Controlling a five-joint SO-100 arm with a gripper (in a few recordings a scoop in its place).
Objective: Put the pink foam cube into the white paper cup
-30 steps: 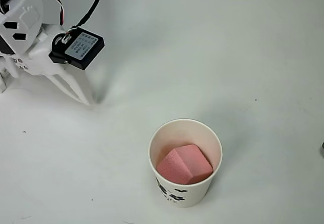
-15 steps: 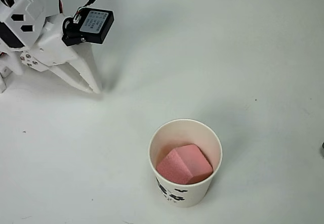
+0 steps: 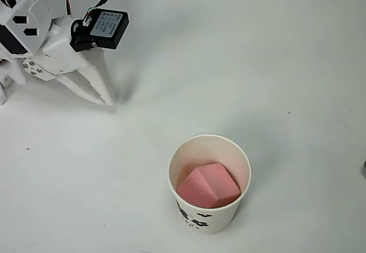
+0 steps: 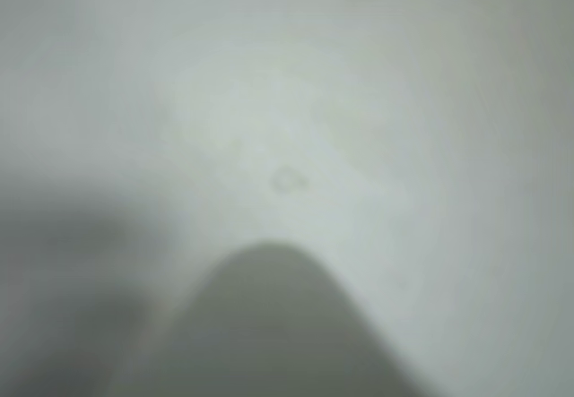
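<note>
Compared with one second ago, the arm has pulled a little further up and slightly to the right in the overhead view, and in the last half second it has stopped; nothing else has moved. The pink foam cube (image 3: 208, 185) lies inside the white paper cup (image 3: 209, 183), tilted, with one corner leaning on the inner wall. So I judge the task as done, and the arm is only going back to rest.

The pincer (image 3: 104, 99) is well apart from the cup, its white pointed fingers (image 3: 86, 90) lying close together with nothing between them, so it appears closed and empty.

The cube is matte, salmon-pink, with soft edges. The cup has a rolled rim, a cream inside and small black marks on its outer side. The tabletop (image 3: 286, 64) is plain white and smooth. The wrist view is very blurred.
</note>
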